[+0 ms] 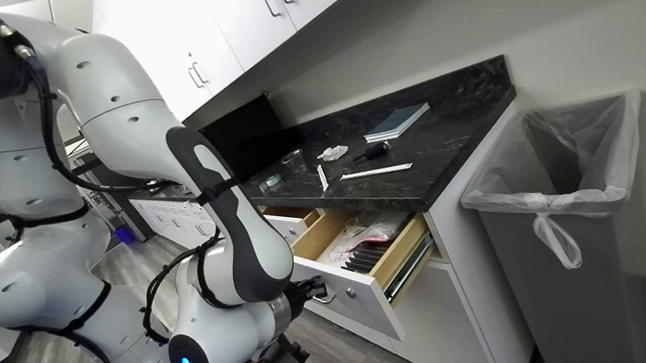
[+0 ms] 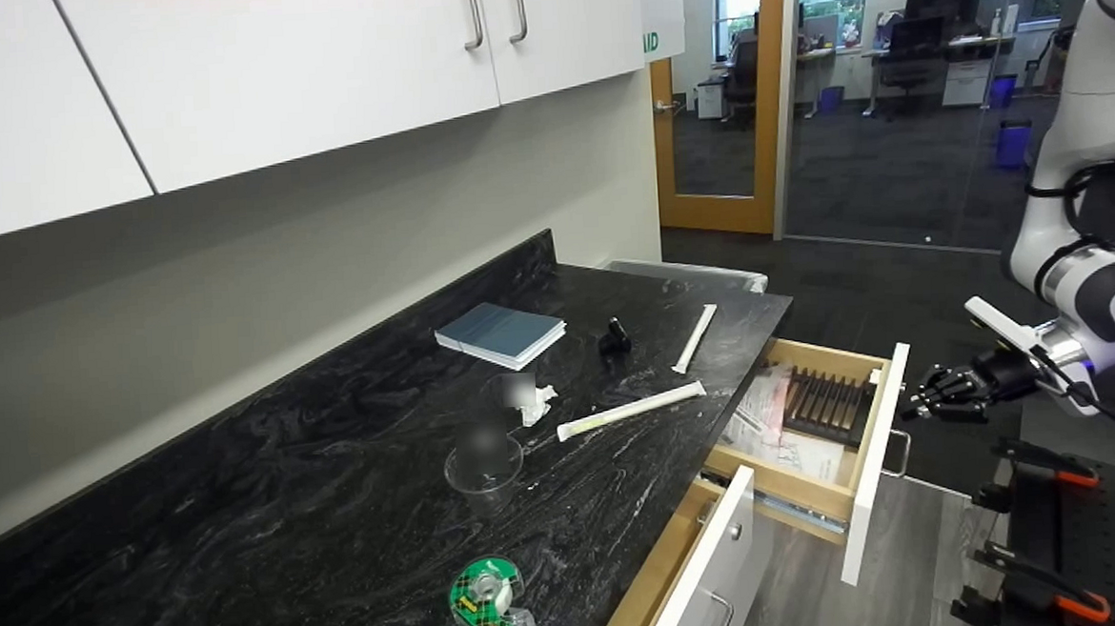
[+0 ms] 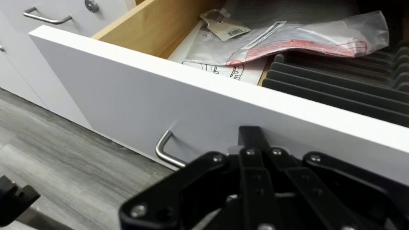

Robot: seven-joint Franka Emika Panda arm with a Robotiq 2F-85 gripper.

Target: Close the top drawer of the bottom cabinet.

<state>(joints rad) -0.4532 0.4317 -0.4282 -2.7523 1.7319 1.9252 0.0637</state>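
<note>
Top drawer (image 1: 366, 313) is pulled well out of the base cabinet (image 1: 451, 324), below the counter (image 2: 290, 489), at the end by the lined bin (image 1: 582, 319). Gripper (image 3: 254, 138) pressed together, nothing seen pinched, right at the front panel (image 3: 204, 118), beside the bar handle (image 3: 162, 154). Contact can't be confirmed from these views.

Risks, as judged: drawer could be racked on its slides (image 1: 408, 268) if pushed off-centre. Gripper could be skidded along the smooth front if the push isn't held square, or hooked on the handle by sideways drift. Plastic bag (image 3: 287, 48) could be jammed under the counter edge if its raised end sits too high; clearance can't be read.

Neighbouring drawer (image 2: 716, 572) also open, alongside; could be bumped by the arm (image 1: 127, 121). Dark slotted organizer (image 3: 335, 78) is carried inside and might be shifted by a hard slam. Blue-covered book (image 2: 501, 333), clear plastic cup (image 2: 491, 493) and green tape dispenser (image 2: 486, 593) are set on the counter, judged out of the push line.
</note>
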